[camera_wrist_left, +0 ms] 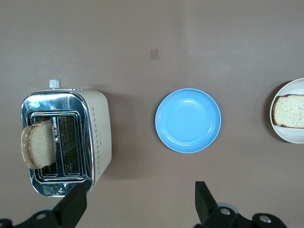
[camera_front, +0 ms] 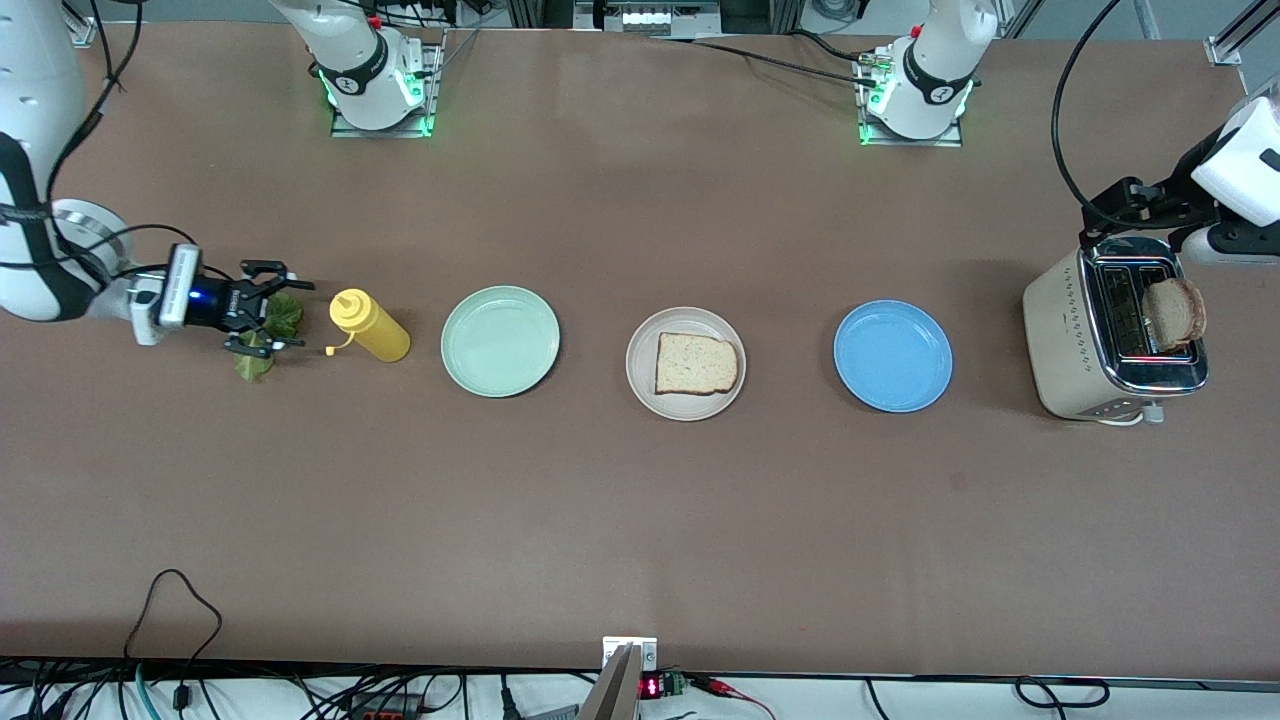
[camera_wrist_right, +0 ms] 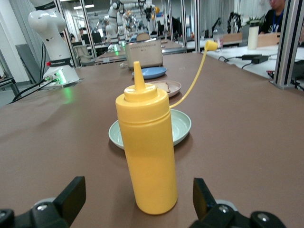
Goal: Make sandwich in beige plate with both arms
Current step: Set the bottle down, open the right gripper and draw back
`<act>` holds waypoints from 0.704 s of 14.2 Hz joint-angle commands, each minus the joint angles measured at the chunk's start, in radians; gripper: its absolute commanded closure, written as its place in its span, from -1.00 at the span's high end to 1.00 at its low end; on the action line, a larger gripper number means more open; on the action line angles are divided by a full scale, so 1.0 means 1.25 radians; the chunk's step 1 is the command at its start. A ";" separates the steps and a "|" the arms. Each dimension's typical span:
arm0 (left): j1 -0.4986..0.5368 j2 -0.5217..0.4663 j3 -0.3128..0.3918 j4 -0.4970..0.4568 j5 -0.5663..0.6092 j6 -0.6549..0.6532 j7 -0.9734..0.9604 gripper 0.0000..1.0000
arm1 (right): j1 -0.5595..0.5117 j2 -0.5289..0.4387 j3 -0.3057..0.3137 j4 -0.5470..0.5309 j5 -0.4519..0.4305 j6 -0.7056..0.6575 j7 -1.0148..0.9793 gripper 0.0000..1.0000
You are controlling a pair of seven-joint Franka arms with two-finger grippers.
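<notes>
A row of things is sitting across the middle of the table (camera_front: pixel 640 540), all about equally near the front camera. Nearest of them, by a little, the beige plate (camera_front: pixel 686 401) is lying at the centre of the row, carrying one slice of bread (camera_front: pixel 696 363) flat on it. Beside it toward the left arm's end, the blue plate (camera_front: pixel 893 356) is resting bare, and past that the toaster (camera_front: pixel 1070 335) is standing with a second slice of bread (camera_front: pixel 1175 313) sticking up out of one slot. The left gripper (camera_wrist_left: pixel 140 206) is hanging above the table beside the toaster, its fingers spread wide and gripping nothing. Toward the right arm's end from the beige plate, the mint-green plate (camera_front: pixel 500 341) is sitting bare, then the yellow squeeze bottle (camera_front: pixel 370 325) is standing upright with its cap dangling on a strap. Just past the bottle, the right gripper (camera_front: pixel 262 318) is reaching in low and level over the crinkled lettuce leaf (camera_front: pixel 283 315), its fingers standing wide on either side of the leaf and not closing on it.
</notes>
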 commanded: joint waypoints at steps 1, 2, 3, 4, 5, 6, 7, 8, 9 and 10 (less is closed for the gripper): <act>0.000 -0.007 0.003 -0.003 0.013 -0.006 0.015 1.00 | 0.000 -0.070 -0.004 0.016 -0.079 0.035 0.136 1.00; 0.000 -0.007 0.003 -0.003 0.013 -0.006 0.015 1.00 | 0.001 -0.093 -0.009 0.016 -0.104 0.061 0.195 1.00; 0.001 -0.007 0.003 -0.003 0.013 -0.006 0.017 1.00 | 0.002 -0.116 -0.010 0.016 -0.137 0.086 0.254 1.00; 0.001 -0.007 0.003 -0.003 0.013 -0.006 0.015 1.00 | 0.002 -0.140 -0.009 0.016 -0.172 0.111 0.314 1.00; 0.000 -0.007 0.003 -0.003 0.013 -0.006 0.015 1.00 | 0.003 -0.168 -0.009 0.015 -0.213 0.143 0.387 1.00; 0.000 -0.007 0.003 -0.003 0.013 -0.006 0.015 1.00 | 0.010 -0.191 -0.009 0.015 -0.253 0.173 0.453 1.00; 0.000 -0.007 0.001 -0.003 0.013 -0.006 0.015 1.00 | 0.021 -0.205 -0.009 0.015 -0.282 0.197 0.513 1.00; 0.000 -0.007 0.001 -0.003 0.013 -0.006 0.015 1.00 | 0.024 -0.220 -0.009 0.013 -0.315 0.215 0.589 1.00; 0.000 -0.007 0.001 -0.003 0.013 -0.006 0.015 1.00 | 0.029 -0.223 -0.009 0.013 -0.347 0.236 0.657 1.00; 0.000 -0.007 0.000 -0.003 0.013 -0.006 0.015 1.00 | 0.034 -0.229 -0.009 0.013 -0.377 0.261 0.720 1.00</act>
